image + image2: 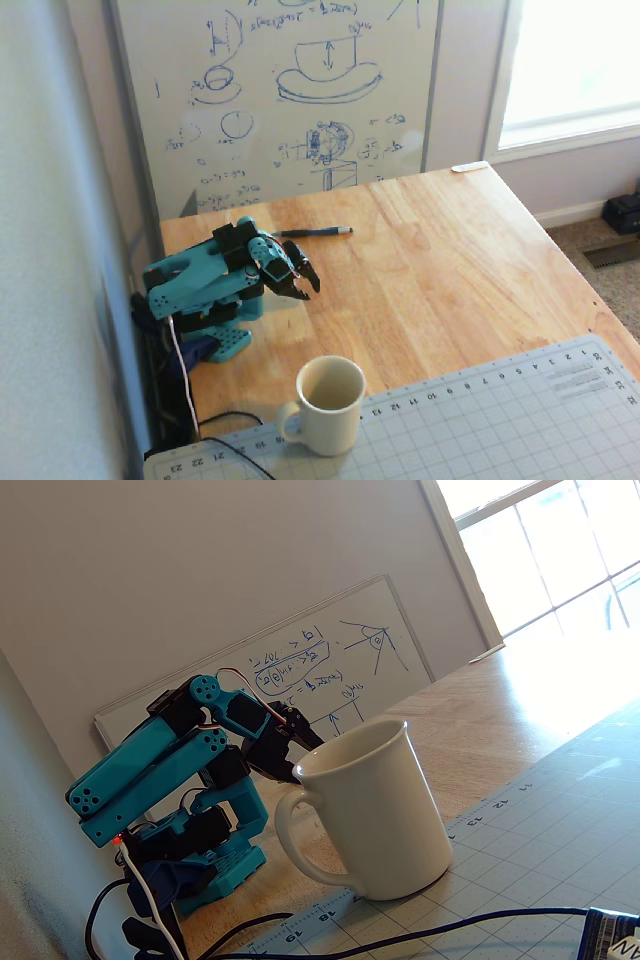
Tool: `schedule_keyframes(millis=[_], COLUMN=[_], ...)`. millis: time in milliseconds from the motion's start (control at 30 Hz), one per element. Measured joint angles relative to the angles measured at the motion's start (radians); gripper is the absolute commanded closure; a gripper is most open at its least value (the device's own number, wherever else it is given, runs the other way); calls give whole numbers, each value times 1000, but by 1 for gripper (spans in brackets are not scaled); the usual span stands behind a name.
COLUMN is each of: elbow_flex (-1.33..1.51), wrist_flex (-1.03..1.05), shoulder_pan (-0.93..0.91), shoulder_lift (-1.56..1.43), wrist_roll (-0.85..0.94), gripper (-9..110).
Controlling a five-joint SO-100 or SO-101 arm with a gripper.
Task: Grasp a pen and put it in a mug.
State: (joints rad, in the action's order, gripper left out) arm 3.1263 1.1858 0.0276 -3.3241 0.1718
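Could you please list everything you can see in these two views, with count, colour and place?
pen: one, dark with a lighter tip, lying flat on the wooden table near the whiteboard.
mug: one, cream-white, upright and empty, on the cutting mat's edge, handle to the left in both fixed views.
cutting mat: one, pale grey with grid and ruler marks, on the table's near side.
whiteboard: one, white with blue sketches, leaning against the wall.
cables: white and black, beside the arm's base.
arm: one, teal, folded low.
tool: one, black, empty, between pen and mug.
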Motion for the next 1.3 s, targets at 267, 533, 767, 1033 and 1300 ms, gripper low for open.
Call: schedule_keyframes(millis=[267,533,767,1033,1300], elbow_flex=[0,0,-21,-268,-489], wrist_flex=[0,0,-9,-44,-190], shoulder_pan=[0,0,0,104,210], shoulder_lift=[0,0,60,385,787], wrist_roll=[0,0,-124,-546,-1052], gripper=[95,94,94,88,79])
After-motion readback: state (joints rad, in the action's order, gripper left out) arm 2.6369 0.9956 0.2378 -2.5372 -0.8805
